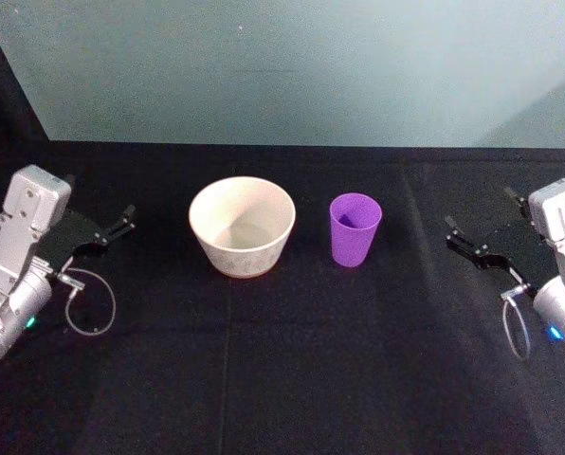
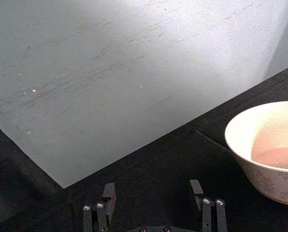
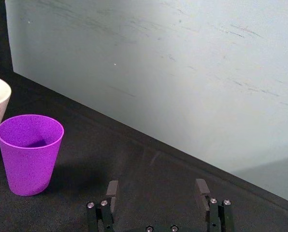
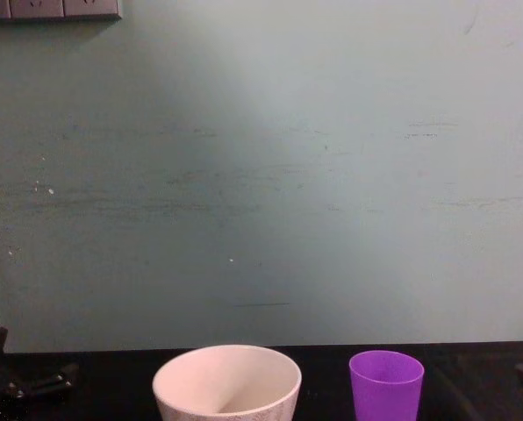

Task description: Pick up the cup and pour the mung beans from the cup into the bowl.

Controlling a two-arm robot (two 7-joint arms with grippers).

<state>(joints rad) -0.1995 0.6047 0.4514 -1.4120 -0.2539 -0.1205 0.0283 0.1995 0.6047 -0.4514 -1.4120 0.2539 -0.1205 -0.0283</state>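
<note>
Head view: the bowl (image 1: pixel 242 227) stands upright near the middle of the black counter (image 1: pixel 282 379). The cup (image 1: pixel 355 229) is upright at its 3 o'clock, near but not touching. The left gripper (image 1: pixel 121 222) hangs at the bowl's 9 o'clock, well apart. The right gripper (image 1: pixel 463 237) sits at the cup's 3 o'clock, also apart.

Left wrist view: the left gripper (image 2: pixel 152 186) has its jaws spread wide with nothing between them, and the bowl (image 2: pixel 272 145) is off to one side.

Right wrist view: the right gripper's (image 3: pixel 156 184) jaws are wide and empty. The mung beans (image 3: pixel 36 143) show as a small dark patch low inside the cup (image 3: pixel 29 159).

Chest view: the bowl (image 4: pixel 226 386) and the cup (image 4: pixel 385 386) stand side by side before a pale teal wall (image 4: pixel 261 175).
</note>
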